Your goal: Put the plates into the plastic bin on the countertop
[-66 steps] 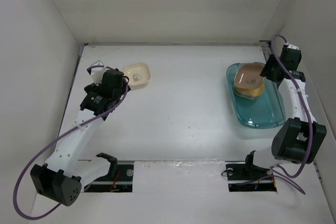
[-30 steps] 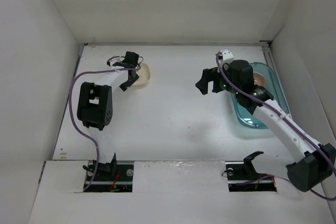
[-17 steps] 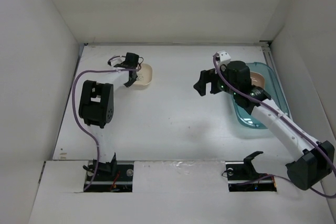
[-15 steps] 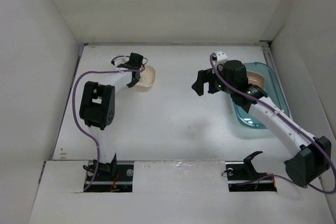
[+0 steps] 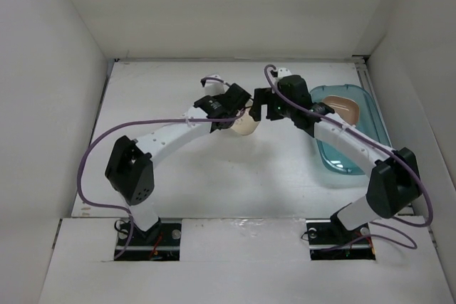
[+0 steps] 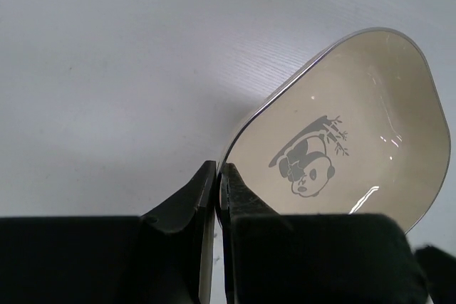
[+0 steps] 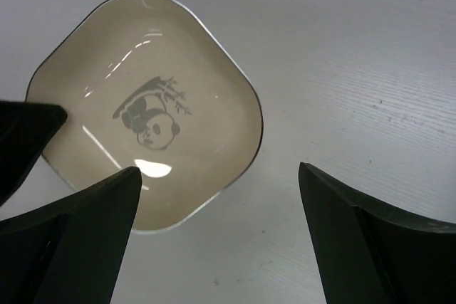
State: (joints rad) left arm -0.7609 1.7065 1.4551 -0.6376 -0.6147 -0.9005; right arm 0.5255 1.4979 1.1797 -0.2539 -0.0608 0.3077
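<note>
Plate (image 6: 335,140) pinched by its rim over the counter (image 5: 214,176).
Left gripper (image 6: 217,170) is clamped on the cream rim; right gripper (image 7: 219,170) hangs above it, jaws wide apart.

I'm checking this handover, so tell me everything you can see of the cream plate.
The cream plate is a shallow rounded-square dish. It is glossy like glazed ceramic, with a thin dark rim line and a grey panda print in its centre. The left gripper pinches its rim at one edge, near the middle of the countertop. The open right gripper hovers above it, apparently not touching. Nothing lies in the dish.
</note>
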